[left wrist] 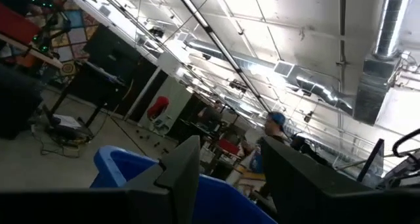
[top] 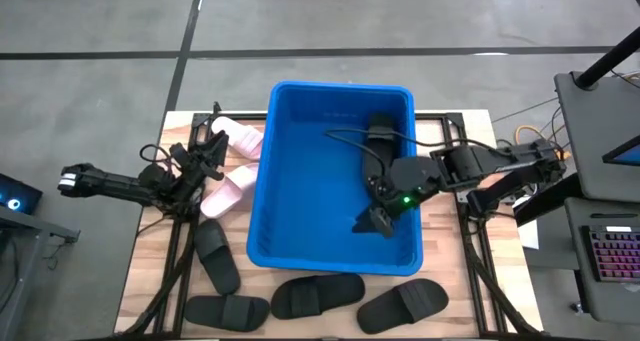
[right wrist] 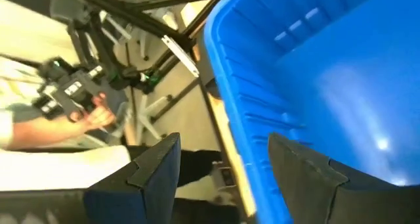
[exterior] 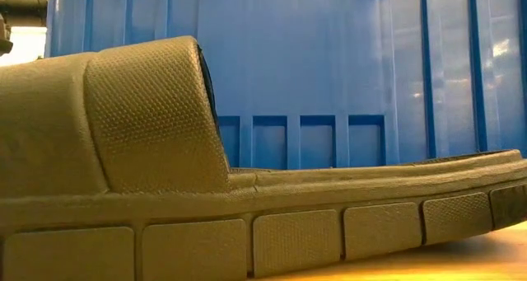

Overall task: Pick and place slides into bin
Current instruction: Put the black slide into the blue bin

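Our right gripper (top: 378, 219) hangs above the bin (top: 300, 243), fingers spread and empty. Our left gripper (top: 212, 153) waits above the pink slides (top: 232, 165), fingers parted.

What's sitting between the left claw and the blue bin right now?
In the high view, the two pink slides lie between the left claw and the bin wall, one near the bin's far corner, one beside its left wall. Nothing else shows there.
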`<state>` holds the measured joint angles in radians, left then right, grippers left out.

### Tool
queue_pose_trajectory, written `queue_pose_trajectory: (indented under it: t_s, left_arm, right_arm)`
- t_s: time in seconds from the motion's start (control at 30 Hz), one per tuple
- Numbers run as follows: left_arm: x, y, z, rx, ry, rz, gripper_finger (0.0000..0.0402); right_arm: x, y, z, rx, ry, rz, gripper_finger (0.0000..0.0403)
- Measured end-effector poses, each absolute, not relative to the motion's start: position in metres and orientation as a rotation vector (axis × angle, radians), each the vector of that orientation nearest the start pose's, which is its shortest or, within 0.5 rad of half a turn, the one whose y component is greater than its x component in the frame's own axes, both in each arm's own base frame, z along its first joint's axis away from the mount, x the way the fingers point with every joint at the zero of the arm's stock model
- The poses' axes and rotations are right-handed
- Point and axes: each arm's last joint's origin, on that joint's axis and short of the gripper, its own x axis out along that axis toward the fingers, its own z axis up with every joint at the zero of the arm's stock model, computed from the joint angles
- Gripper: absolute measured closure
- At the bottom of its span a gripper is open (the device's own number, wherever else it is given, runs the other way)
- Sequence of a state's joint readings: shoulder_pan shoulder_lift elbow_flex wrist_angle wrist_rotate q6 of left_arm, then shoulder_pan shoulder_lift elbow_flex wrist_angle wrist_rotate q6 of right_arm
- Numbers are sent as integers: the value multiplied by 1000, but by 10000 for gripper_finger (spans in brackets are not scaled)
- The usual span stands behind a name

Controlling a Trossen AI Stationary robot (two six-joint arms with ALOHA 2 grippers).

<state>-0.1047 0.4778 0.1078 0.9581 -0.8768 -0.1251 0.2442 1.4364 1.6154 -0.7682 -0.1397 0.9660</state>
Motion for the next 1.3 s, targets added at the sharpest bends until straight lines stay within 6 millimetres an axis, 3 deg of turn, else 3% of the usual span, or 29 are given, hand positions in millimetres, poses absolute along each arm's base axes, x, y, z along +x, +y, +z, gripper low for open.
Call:
queue_pose_trajectory:
  t_s: [0.17, 0.3, 0.43, 0.67, 0.83, 1.13, 1.3]
  left_arm:
    - [105, 11, 242, -415, -605, 716, 253]
    - [102, 12, 244, -435, -631, 711, 253]
    - [101, 12, 245, -454, -644, 705, 253]
    - [101, 12, 245, -452, -646, 694, 253]
    - [102, 12, 245, -448, -639, 695, 253]
    - [102, 11, 244, -445, -633, 694, 253]
    - [103, 11, 244, -445, -632, 695, 253]
  right_arm:
    - [289, 80, 421, 1061, 603, -33, 183]
    - [296, 83, 432, 1007, 405, -64, 183]
    - [301, 92, 432, 955, 370, -30, 183]
    - [291, 118, 426, 935, 506, 88, 183]
    - [272, 143, 414, 865, 682, 113, 184]
    - [226, 180, 380, 901, 1048, -165, 184]
    - [206, 197, 368, 902, 1112, -290, 184]
